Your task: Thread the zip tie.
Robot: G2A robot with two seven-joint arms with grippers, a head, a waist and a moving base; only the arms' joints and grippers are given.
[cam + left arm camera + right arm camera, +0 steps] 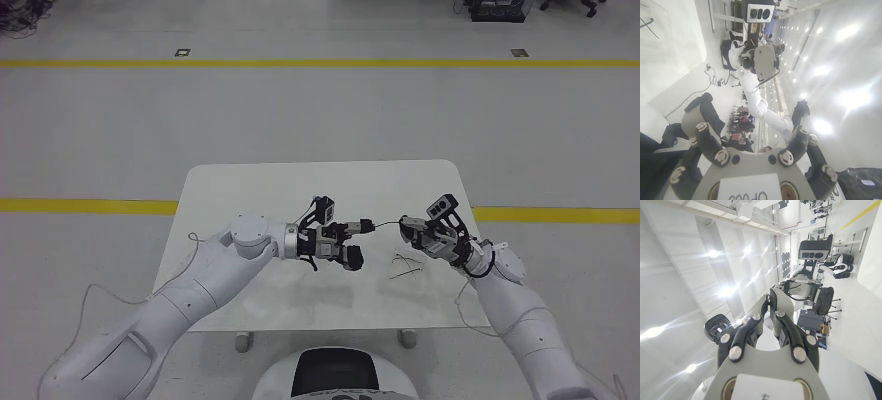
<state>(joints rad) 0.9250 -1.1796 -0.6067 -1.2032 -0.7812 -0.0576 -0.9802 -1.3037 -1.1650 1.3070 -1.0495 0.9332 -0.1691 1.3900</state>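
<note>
A thin black zip tie point(381, 224) hangs in the air above the white table point(250, 190), stretched between the two grippers. My right gripper point(406, 229) is shut on its right end; in the right wrist view the gripper point(769, 299) has its fingers pressed close together, and the tie itself is too thin to make out there. My left gripper point(352, 243) faces it from the left, fingers spread wide with nothing between them, as the left wrist view point(751, 102) confirms. The tie's free end reaches the left gripper's upper finger; I cannot tell whether it touches.
Two or three loose black zip ties point(405, 267) lie on the table just below the right gripper, and the loose ties point(649, 24) also show in the left wrist view. The table's front edge runs close behind both arms. White tabletop stretches to the left and the back.
</note>
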